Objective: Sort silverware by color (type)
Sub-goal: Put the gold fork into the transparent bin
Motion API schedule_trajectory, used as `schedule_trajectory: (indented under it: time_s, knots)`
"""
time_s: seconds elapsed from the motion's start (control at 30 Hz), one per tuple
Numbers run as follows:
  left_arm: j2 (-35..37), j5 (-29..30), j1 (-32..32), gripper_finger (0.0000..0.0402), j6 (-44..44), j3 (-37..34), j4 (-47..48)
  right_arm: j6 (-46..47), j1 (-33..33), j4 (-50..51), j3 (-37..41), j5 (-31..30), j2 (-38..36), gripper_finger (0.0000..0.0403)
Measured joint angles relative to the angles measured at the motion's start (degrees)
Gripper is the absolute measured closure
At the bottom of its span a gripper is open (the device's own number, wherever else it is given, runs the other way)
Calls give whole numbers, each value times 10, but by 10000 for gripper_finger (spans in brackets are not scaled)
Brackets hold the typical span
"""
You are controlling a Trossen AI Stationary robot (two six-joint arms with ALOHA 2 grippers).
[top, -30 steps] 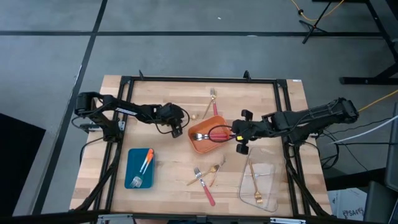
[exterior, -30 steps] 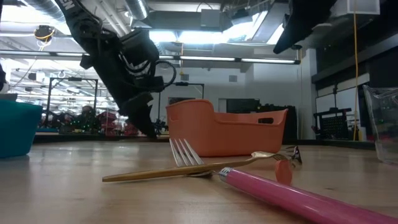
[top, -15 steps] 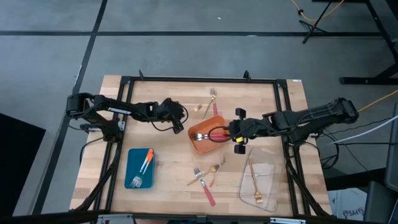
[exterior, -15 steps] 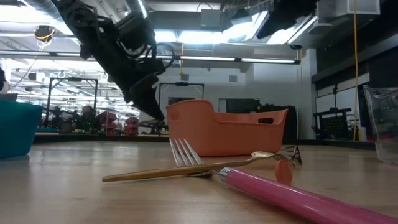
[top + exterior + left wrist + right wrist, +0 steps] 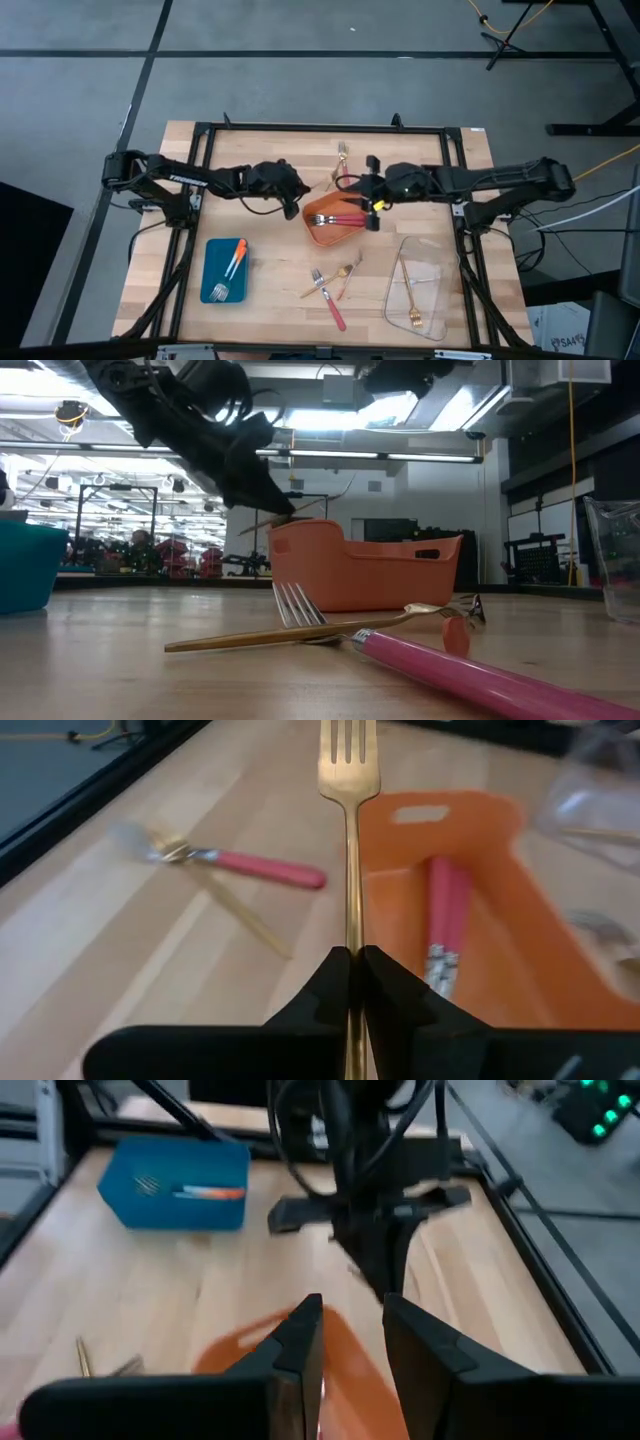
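Gold fork (image 5: 349, 840) pinched tight between the left gripper (image 5: 350, 982)'s closed fingers, tines pointing away from the wrist, hanging just at the left edge of the orange tray (image 5: 322, 232); its lower handle is swallowed by the fingers. From above, the left gripper (image 5: 296, 204) is a dark knot and the fork barely shows there. Right gripper (image 5: 371, 208) sits over the tray's right side, fingers (image 5: 296, 1342) parted with nothing between them. Inside the tray, pink-handled forks (image 5: 347, 218) lie side by side; how many is hard to count. On the far side of the table another pink-handled fork (image 5: 344, 166) lies with a gold one, partly masked by the arms. Near the middle, a pink-handled fork (image 5: 331, 301) crosses gold forks (image 5: 343, 274). Blue tray (image 5: 211, 268) on the left holds orange-handled forks (image 5: 235, 260). Clear tray (image 5: 436, 300) on the right holds a gold fork (image 5: 413, 317), its walls nearly invisible.
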State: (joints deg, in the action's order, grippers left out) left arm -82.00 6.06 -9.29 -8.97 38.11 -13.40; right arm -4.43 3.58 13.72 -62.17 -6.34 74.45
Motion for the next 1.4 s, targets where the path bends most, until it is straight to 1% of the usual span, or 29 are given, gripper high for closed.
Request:
schedule_trajectory:
  time_s: [0.1,0.2,0.33,0.47,0.57,0.87,1.07,1.27,1.4]
  knots:
    - [0,-15,13,389,-6,0,-14,-6,-15,-46,0,41,20,306]
    - [0,-22,23,389,-32,0,-18,-5,-29,-76,0,79,45,306]
    - [0,-28,39,389,-59,0,-17,-2,-42,-80,0,121,74,306]
    - [0,-31,57,389,-84,0,-15,22,-49,-76,0,136,96,306]
    - [0,-45,68,389,-99,0,-15,26,-48,-76,0,135,106,306]
    - [0,-59,99,389,-134,0,-9,32,-47,-76,0,161,114,306]
    - [-1,-87,112,389,-136,0,0,88,-47,-77,-1,163,117,306]
    - [-2,-122,116,389,-158,0,3,142,-47,-81,-1,223,142,306]
    - [-2,-140,116,389,-163,0,7,162,-47,-104,-1,240,167,306]
